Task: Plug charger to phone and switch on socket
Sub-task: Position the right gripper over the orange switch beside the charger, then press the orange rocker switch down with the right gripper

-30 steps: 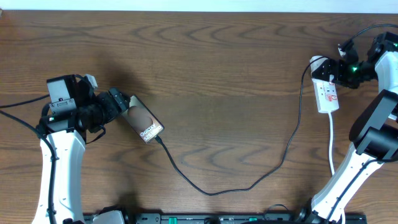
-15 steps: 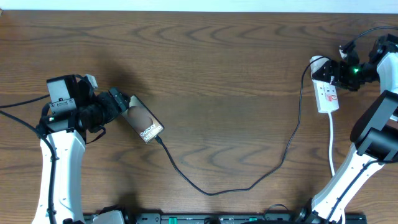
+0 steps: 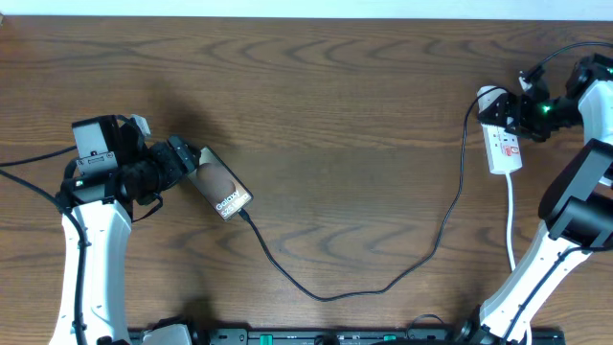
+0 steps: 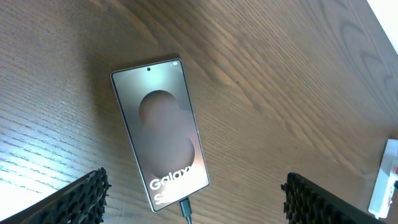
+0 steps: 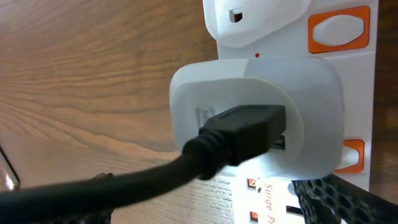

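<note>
The left gripper [image 3: 182, 153] stands wide open and holds nothing. In the left wrist view its two black fingers [image 4: 81, 199] are far apart, and the phone [image 4: 163, 146] lies between them on the wooden table [image 3: 335, 96]. The fingers do not touch it. The phone lies flat, its "Galaxy" face up, at the left side of the table. The thin tip of the charger [image 3: 326, 295] sits in the phone's lower end. From there the black cable runs in a long curve to the right.

The right gripper [image 3: 515, 113] is at the far end of the socket [image 3: 505, 144], just beside the white plug [image 5: 249, 124]. The plug is seated in the strip, next to an orange switch [image 5: 339, 28]. Only one finger pad shows in the right wrist view, but this gripper is wide open.

Compared with one second ago, the right wrist has shifted only very little over the socket. The left arm, phone and cable lie as before.
</note>
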Robot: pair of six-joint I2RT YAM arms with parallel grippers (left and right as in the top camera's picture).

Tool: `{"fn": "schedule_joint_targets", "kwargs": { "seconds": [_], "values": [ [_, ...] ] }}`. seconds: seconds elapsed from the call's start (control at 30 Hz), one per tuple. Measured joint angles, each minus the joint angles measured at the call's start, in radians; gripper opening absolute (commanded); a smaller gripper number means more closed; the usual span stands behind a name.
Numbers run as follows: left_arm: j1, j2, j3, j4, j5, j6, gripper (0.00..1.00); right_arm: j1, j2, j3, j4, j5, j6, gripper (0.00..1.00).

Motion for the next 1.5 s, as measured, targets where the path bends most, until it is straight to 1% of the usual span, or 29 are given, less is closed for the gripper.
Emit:
{"fn": "schedule_joint_targets", "kwargs": {
  "seconds": [0.17, 0.43, 0.63, 0.87, 0.97, 1.07, 1.5],
  "values": [
    [0.000, 0.000, 0.000, -0.002, 0.000, 0.000, 0.88, 0.004, 0.000, -0.001, 0.002, 0.013, 0.001, 0.86],
    [0.000, 0.000, 0.000, -0.008, 0.000, 0.000, 0.88, 0.025, -0.007, -0.003, 0.023, 0.089, 0.062, 0.83],
    [0.000, 0.000, 0.000, -0.012, 0.000, 0.001, 0.88, 0.028, -0.007, 0.007, 0.022, 0.110, 0.084, 0.88],
    [0.000, 0.000, 0.000, -0.012, 0.000, 0.015, 0.88, 0.039, -0.007, 0.024, 0.025, 0.166, 0.088, 0.88],
    [0.000, 0.000, 0.000, -0.012, 0.000, 0.017, 0.88, 0.040, -0.002, 0.037, 0.051, 0.196, 0.088, 0.89],
    [0.000, 0.000, 0.000, -0.012, 0.000, 0.018, 0.88, 0.039, 0.008, 0.040, 0.058, 0.216, 0.087, 0.91],
    [0.000, 0.000, 0.000, -0.015, 0.000, 0.018, 0.88, 0.039, 0.013, 0.042, 0.060, 0.172, 0.088, 0.92]
  ]
}}
